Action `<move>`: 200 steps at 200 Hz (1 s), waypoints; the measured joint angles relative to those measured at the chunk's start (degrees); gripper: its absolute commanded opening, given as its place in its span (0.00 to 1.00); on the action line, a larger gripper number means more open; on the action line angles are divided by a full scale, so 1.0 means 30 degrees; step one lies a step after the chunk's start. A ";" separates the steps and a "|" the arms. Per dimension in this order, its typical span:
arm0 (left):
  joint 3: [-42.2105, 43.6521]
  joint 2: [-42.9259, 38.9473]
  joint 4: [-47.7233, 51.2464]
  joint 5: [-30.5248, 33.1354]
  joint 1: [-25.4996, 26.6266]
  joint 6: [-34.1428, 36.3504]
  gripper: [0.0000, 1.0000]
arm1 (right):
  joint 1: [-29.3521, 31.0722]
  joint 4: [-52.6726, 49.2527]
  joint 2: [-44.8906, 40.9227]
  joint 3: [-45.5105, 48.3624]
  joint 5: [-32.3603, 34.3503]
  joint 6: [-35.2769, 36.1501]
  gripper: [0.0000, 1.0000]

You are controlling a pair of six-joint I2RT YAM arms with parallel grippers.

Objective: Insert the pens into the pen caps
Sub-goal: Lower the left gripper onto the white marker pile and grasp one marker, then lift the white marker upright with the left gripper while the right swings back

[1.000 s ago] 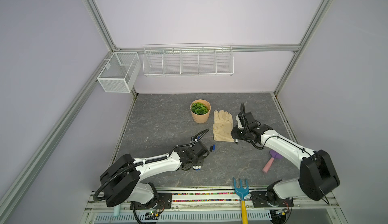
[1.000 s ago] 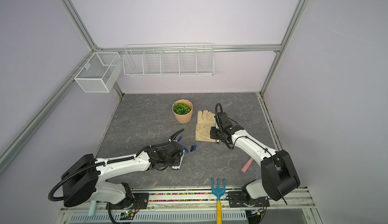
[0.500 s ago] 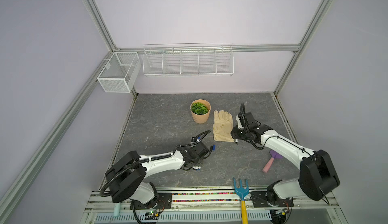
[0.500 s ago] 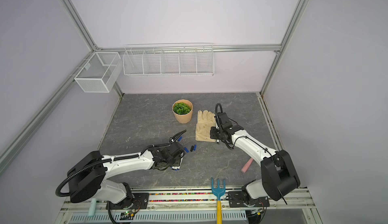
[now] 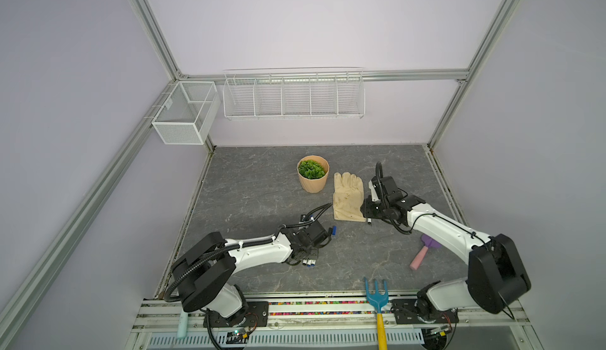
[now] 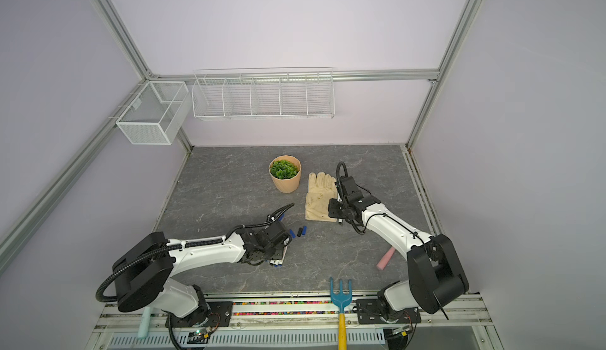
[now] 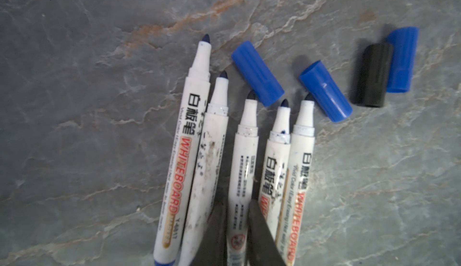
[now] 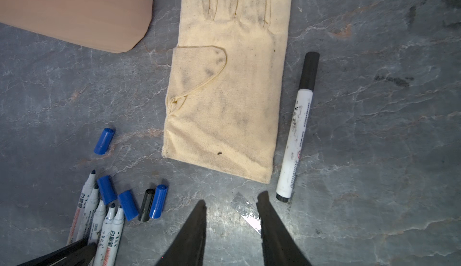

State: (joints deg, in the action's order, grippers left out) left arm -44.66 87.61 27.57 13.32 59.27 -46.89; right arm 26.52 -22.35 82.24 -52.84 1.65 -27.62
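Note:
Several uncapped white pens lie side by side on the grey table, tips toward the loose pen caps. My left gripper is shut on the middle pen, one finger on each side of its barrel. Blue caps and a black cap lie just past the tips. In a top view the pens' ends stick out under that gripper. My right gripper hangs open and empty above bare table, beside a pen with a black cap on it.
A cream glove lies between the capped pen and the loose caps. A tan plant pot stands to the left of it. A blue fork lies at the front edge and a pink-handled tool at the right. Wire baskets hang on the back wall.
My left gripper has closed its fingers onto the middle pen, and its arm has shifted slightly over the pens. The right arm has not moved.

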 measured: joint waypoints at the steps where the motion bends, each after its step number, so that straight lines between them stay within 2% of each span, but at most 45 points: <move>1: -0.0015 0.0015 0.0007 0.0000 0.0007 0.0000 0.16 | 0.0000 0.0000 -0.0007 0.0000 0.0000 0.0000 0.38; 87: -0.0707 0.0976 0.0328 0.0058 0.0095 0.0015 0.18 | -0.0233 0.0270 -0.0270 0.0240 -0.0291 -0.0044 0.38; 151: -0.0911 0.1035 0.0474 -0.0087 0.0219 0.0364 0.01 | -0.0313 0.0284 -0.0765 0.0284 -0.0568 -0.0168 0.39; 178: -0.1013 0.0015 0.0874 -0.0080 0.0233 0.0663 0.00 | -0.0306 0.0328 -0.1217 0.0277 -0.1180 -0.0175 0.40; 200: -0.1290 -0.2091 0.0678 0.0044 0.0240 0.1107 0.00 | -0.0153 0.0867 -0.1705 0.0255 -0.2455 -0.0153 0.45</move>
State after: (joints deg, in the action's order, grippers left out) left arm -48.53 81.34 29.61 13.45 59.99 -43.57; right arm 26.06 -19.75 77.12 -52.07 -5.72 -28.08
